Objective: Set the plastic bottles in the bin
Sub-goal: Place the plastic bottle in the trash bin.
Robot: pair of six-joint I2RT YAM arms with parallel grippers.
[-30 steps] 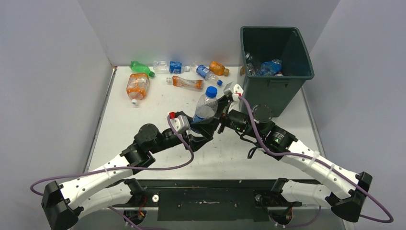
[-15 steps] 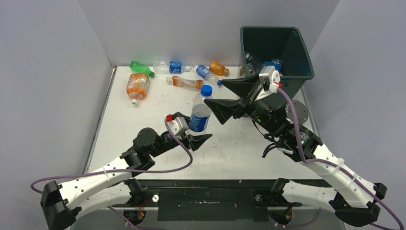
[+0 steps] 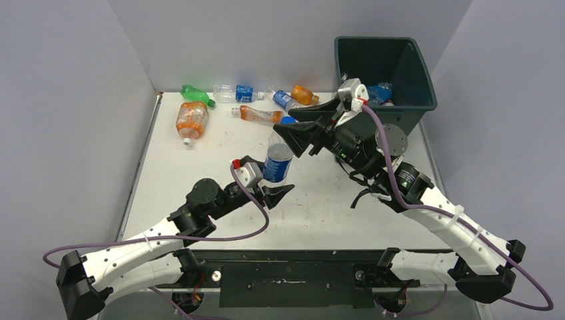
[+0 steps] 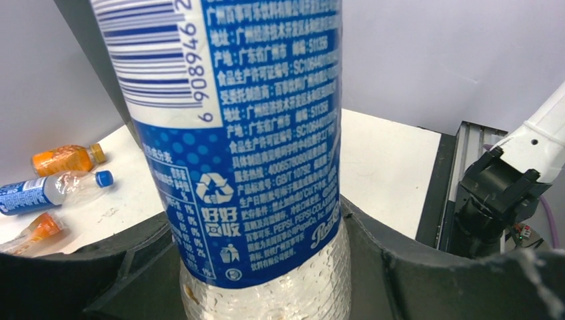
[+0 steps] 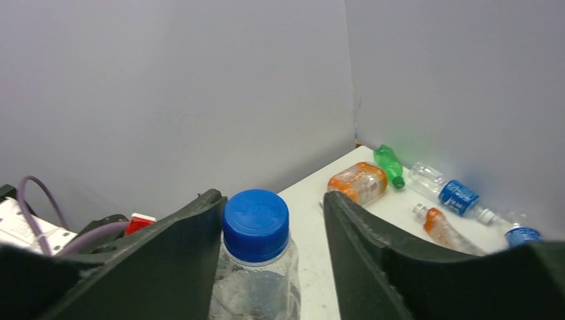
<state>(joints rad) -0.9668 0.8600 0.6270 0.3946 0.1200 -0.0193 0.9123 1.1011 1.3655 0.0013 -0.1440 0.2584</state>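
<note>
Grey walls point(image 3: 266, 40), white tabletop point(image 3: 200, 167), loose plastic bottles point(image 3: 259, 115) lying at the back. One blue-labelled bottle point(image 3: 277, 165) is clamped low and upright by the left tool point(image 3: 274, 187), so its cap point(image 5: 255, 223) is offered to the right tool point(image 3: 284, 124), whose jaws are parted around it with nothing gripped: likely a handover toward the bin point(image 3: 381, 59).

The left arm point(image 3: 133, 250) stretches forward and inward, and the left gripper point(image 3: 274, 181) is clamped around the lower body of an upright blue-labelled bottle point(image 3: 277, 163). The right arm point(image 3: 440, 213) arches up and to the left from its base. The right gripper point(image 3: 285, 122) has its jaws apart on either side of the bottle's blue cap, with a gap on one side.
</note>
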